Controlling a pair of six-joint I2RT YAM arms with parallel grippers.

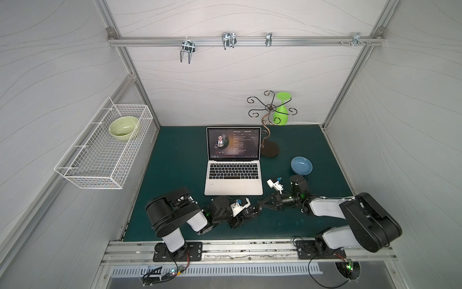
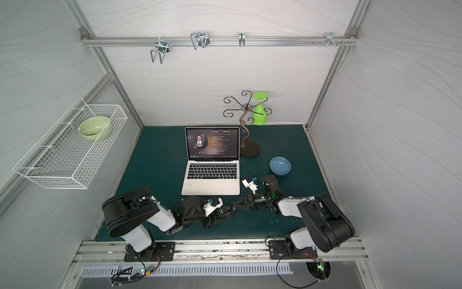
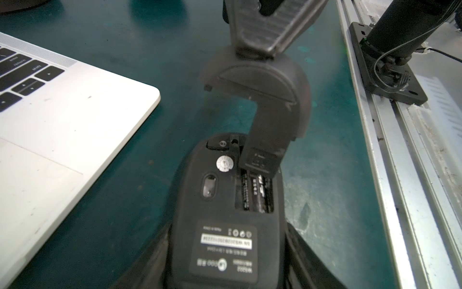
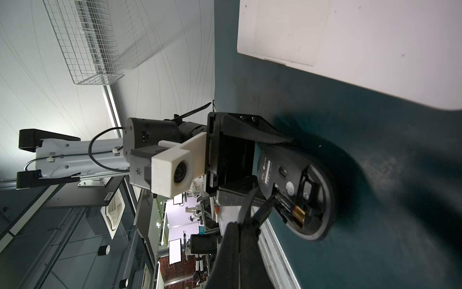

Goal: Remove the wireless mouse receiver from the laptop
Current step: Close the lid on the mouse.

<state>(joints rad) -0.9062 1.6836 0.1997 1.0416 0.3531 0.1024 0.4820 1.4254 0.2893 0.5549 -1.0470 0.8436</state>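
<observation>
We see the left claw (image 1: 251, 211) partway open and clamped on the two sides of a black mouse (image 3: 225, 200). It holds the mouse underside up, with the battery bay uncovered and the batteries (image 3: 255, 192) showing. Facing it tip to tip, the right claw (image 3: 260, 51) is pinched tight on the curved black battery cover (image 3: 270, 100), whose far end touches the mouse at the edge of the bay. Just beside that end, what looks to be the wireless mouse receiver (image 3: 221, 144), a small dark stub, sits in a slot of the mouse; we cannot tell more of it. The laptop (image 1: 233, 185) lies open just beyond both claws, its front edge near them but apart and its rounded corner beside the mouse. On the claws' other side, bare green worktop (image 1: 275, 225) runs to the metal rail (image 1: 250, 250). Past the right claw's wrist, a blue bowl (image 1: 301, 165) stands well apart.
</observation>
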